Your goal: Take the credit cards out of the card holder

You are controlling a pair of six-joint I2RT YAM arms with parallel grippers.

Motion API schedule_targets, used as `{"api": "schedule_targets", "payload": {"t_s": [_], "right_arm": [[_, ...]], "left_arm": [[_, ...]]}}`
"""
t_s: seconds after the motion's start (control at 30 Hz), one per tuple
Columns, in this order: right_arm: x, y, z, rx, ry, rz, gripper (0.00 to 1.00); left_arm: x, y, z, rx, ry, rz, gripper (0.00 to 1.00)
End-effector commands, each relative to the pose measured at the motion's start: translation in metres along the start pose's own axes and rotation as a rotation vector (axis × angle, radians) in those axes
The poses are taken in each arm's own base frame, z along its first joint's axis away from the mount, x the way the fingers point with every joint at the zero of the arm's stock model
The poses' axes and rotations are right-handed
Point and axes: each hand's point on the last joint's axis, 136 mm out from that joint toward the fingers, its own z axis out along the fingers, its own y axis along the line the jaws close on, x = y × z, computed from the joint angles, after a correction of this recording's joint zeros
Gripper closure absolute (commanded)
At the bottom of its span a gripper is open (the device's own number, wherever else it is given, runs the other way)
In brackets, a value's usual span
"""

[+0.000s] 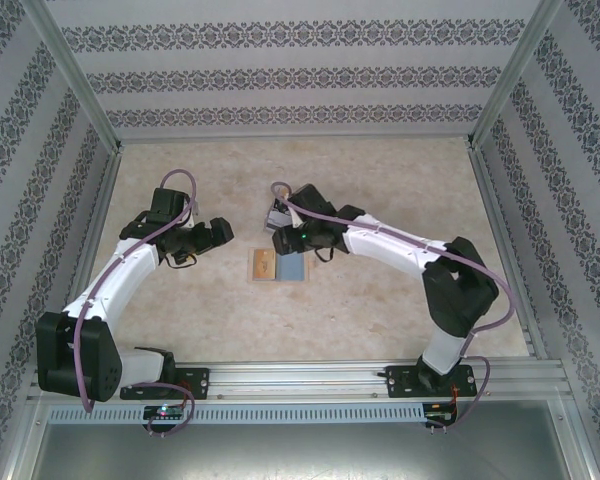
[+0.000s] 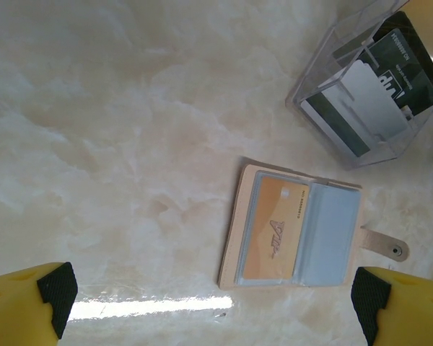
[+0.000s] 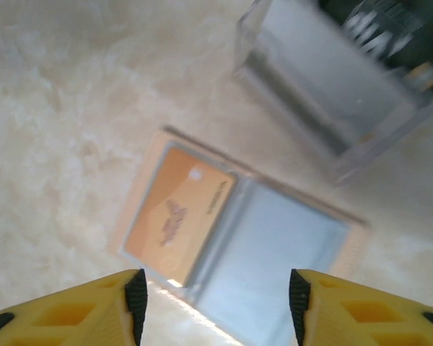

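**Progress:** partly done, in my judgement. The card holder point(image 2: 232, 238), a tan fold-open wallet with a snap strap, lies flat and open on the table point(image 2: 130, 144). Its left sleeve holds an orange card point(image 2: 274, 231), which is not yet out. The right sleeve point(image 2: 330, 234) shows plain grey-blue. I cannot tell whether a card sits in it.

**Containers:** a clear box point(image 2: 325, 65) stands near the holder's far side, apart from it. In it lean a dark card point(image 2: 411, 65) and a pale card point(image 2: 372, 97). Anything behind them is hidden.

**Grippers:** my right gripper point(image 3: 218, 306) hangs above the holder, fingers apart, nothing between them. My left gripper point(image 2: 213, 292) is spread wide and empty, off to the holder's left.

**Remaining:** the orange card is to be drawn out and the grey-blue sleeve checked.
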Motion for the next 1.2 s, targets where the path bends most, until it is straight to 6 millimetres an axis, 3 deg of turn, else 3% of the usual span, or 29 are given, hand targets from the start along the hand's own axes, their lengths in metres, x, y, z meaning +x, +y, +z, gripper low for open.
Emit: {"api": "schedule_targets", "payload": {"t_s": [0.0, 0.33, 0.63, 0.9, 0.97, 1.17], "right_arm": [[0.015, 0.02, 0.024, -0.07, 0.037, 0.14, 0.45], [0.018, 0.013, 0.069, -0.024, 0.098, 0.165, 0.48], [0.043, -0.007, 0.084, 0.029, 0.218, 0.138, 0.49], [0.068, -0.02, 0.064, 0.024, 0.24, 0.105, 0.49], [0.061, -0.017, 0.055, -0.001, 0.213, 0.12, 0.5], [0.013, -0.009, 0.025, -0.095, 0.024, 0.22, 0.5]], "left_arm": [[-0.014, 0.001, -0.003, 0.011, -0.065, -0.032, 0.0], [-0.021, -0.005, 0.013, 0.022, -0.025, -0.156, 0.0], [-0.018, -0.003, 0.034, 0.044, 0.013, -0.213, 0.0], [-0.012, -0.015, 0.044, 0.091, 0.041, -0.235, 0.0], [-0.009, -0.019, 0.045, 0.095, 0.049, -0.232, 0.0], [0.007, -0.047, 0.053, 0.161, 0.116, -0.219, 0.0]]}}
